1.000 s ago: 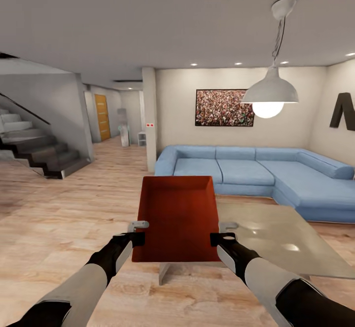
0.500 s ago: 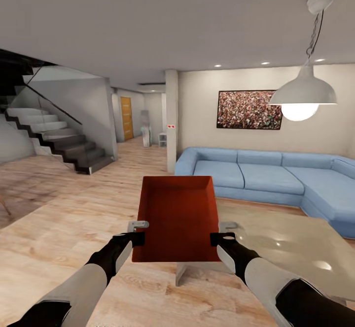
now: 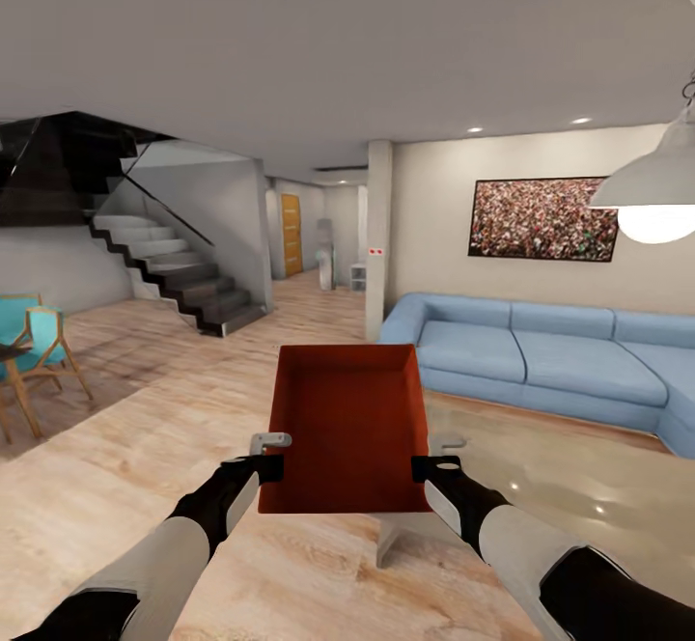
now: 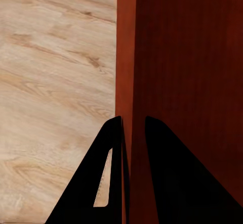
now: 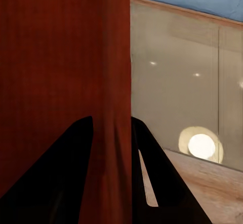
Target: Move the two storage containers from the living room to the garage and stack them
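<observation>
While gripped: container (image 3: 347, 424), open wood floor (image 3: 145, 448)

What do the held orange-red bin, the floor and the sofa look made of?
Storage container: probably plastic, thin walls, matte, faint ribbing in the wrist views. Floor: light wood planks, visible grain. Sofa: blue upholstery, likely fabric, matte cushions. Left hand and right hand pinch the container's side walls.

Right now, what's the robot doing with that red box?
The robot is carrying one storage container in front of it, with the left gripper clamped on one side wall and the right gripper on the other. It is in the living room, over the wood floor, with the blue sofa ahead.
</observation>
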Robot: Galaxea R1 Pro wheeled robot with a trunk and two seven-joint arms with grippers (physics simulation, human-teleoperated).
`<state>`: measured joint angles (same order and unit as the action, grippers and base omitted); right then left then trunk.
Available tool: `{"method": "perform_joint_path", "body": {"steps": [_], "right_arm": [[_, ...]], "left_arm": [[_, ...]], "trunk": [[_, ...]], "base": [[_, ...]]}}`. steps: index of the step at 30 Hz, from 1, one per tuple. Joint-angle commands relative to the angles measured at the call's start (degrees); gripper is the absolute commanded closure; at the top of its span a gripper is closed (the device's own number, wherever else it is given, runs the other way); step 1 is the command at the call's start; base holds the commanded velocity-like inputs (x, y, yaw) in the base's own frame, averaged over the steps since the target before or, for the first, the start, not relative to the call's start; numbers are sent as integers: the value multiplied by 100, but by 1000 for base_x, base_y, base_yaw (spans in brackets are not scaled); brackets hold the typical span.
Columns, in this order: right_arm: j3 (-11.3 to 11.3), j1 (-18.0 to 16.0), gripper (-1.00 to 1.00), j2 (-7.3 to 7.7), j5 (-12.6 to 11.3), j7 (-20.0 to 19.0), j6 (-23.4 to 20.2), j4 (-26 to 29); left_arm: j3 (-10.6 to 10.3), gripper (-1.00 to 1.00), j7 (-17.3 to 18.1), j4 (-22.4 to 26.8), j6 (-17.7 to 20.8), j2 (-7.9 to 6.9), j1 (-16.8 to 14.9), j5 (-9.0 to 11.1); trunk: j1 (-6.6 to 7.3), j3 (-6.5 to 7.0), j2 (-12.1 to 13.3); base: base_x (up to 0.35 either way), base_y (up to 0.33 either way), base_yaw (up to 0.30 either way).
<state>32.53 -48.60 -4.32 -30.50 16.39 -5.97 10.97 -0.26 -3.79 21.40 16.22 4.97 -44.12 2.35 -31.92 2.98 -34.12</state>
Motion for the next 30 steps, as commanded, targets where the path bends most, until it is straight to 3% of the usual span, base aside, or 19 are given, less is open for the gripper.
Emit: {"method": "perform_joint_path", "body": {"steps": [1,30], "right_arm": [[113,0,100,1,9,-118,-35,37],[113,0,100,1,9,-118,-39,37]], "left_arm": [[8,100,-51,-5,30,4,0,73],[8,100,-52,31,30,13,0,69]], "trunk": [[-2,3,-3],[-2,121,-3]], "base": [[0,0,291],[0,0,291]]}}
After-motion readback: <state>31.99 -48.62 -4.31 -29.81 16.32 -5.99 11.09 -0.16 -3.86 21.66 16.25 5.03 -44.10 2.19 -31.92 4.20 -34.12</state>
